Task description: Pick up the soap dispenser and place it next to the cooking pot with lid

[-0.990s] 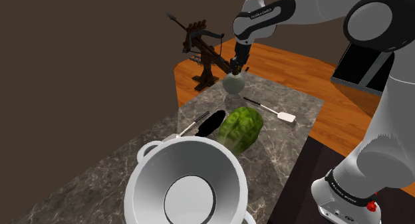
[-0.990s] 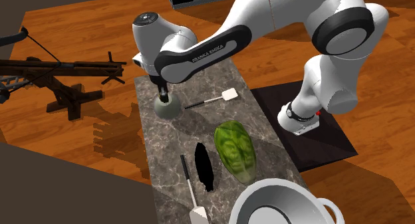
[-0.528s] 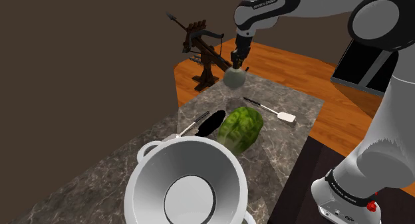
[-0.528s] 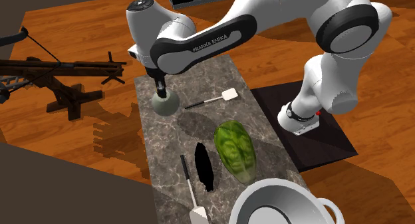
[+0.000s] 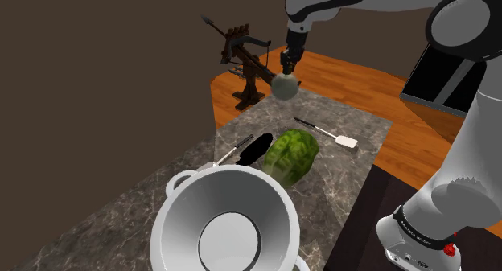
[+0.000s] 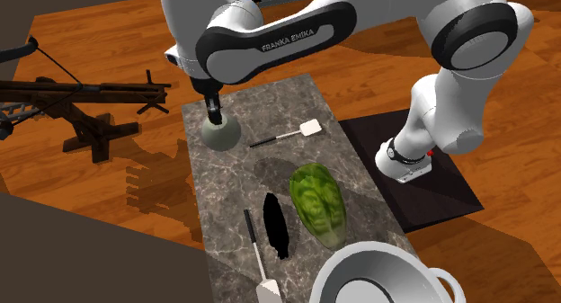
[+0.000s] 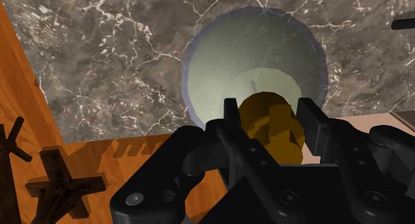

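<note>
The soap dispenser (image 5: pixel 283 85) is a round grey-green bottle (image 6: pixel 220 133) with a brass-coloured pump top (image 7: pixel 271 121). My black gripper (image 5: pixel 287 63) (image 6: pixel 213 111) (image 7: pixel 274 116) is shut on that pump top and holds the dispenser in the air above the far end of the marble counter (image 5: pixel 354 169). In the wrist view the two fingers clasp the brass top, with the bottle's body (image 7: pixel 233 56) hanging below. The large white cooking pot (image 5: pixel 224 227) (image 6: pixel 378 276) stands at the near end of the counter, with its round disc showing inside.
On the counter lie a green cabbage (image 5: pixel 293 154) (image 6: pixel 316 202), a white spatula (image 5: pixel 328 133) (image 6: pixel 288 135), a black oblong thing (image 6: pixel 275 224) and another utensil (image 6: pixel 255 252). A dark wooden crossbow-like stand (image 5: pixel 245 64) (image 6: pixel 76 108) stands on the wooden floor beyond the counter's far end.
The gripper has risen with the soap dispenser in it, lifting the bottle off the counter. Nothing else has moved.
</note>
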Action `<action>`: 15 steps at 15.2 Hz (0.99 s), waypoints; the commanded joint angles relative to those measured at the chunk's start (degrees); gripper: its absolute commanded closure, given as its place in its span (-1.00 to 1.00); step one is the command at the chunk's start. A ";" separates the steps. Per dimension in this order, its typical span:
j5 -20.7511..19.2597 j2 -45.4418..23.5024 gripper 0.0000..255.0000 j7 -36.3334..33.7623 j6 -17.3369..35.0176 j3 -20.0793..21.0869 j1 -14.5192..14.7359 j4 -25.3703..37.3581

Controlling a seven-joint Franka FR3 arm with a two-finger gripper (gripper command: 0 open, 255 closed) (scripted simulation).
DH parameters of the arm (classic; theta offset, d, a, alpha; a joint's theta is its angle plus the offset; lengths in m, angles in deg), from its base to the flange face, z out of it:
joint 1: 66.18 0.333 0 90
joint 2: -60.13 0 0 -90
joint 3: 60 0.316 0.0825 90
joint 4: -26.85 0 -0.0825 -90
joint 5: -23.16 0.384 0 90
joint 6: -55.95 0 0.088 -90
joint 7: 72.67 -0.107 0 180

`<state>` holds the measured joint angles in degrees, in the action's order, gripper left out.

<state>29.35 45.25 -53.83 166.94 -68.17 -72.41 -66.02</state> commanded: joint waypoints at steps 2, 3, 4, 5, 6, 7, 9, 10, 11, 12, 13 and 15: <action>-0.12 0.37 1.00 -0.21 -2.11 -0.03 0.00 1.76; -0.15 0.43 1.00 -0.27 -2.85 -0.04 -0.02 2.45; -0.18 0.47 1.00 -0.32 -3.60 -0.05 -0.03 3.17; -0.20 0.50 1.00 -0.38 -4.36 -0.07 -0.05 3.90; -0.23 0.51 1.00 -0.43 -5.12 -0.08 -0.07 4.65; -0.24 0.51 1.00 -0.48 -5.89 -0.09 -0.09 5.42; -0.27 0.47 1.00 -0.59 -7.44 -0.11 -0.13 7.02; -0.28 0.42 1.00 -0.64 -8.23 -0.12 -0.15 7.85; -0.28 0.36 1.00 -0.68 -9.03 -0.13 -0.18 8.71; -0.28 0.29 1.00 -0.73 -9.83 -0.13 -0.21 9.58; -0.28 0.19 1.00 -0.78 -10.63 -0.14 -0.24 10.49; -0.27 -0.04 1.00 -0.87 -12.28 -0.16 -0.31 12.37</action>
<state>29.08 45.22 -54.68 155.51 -68.31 -72.67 -54.52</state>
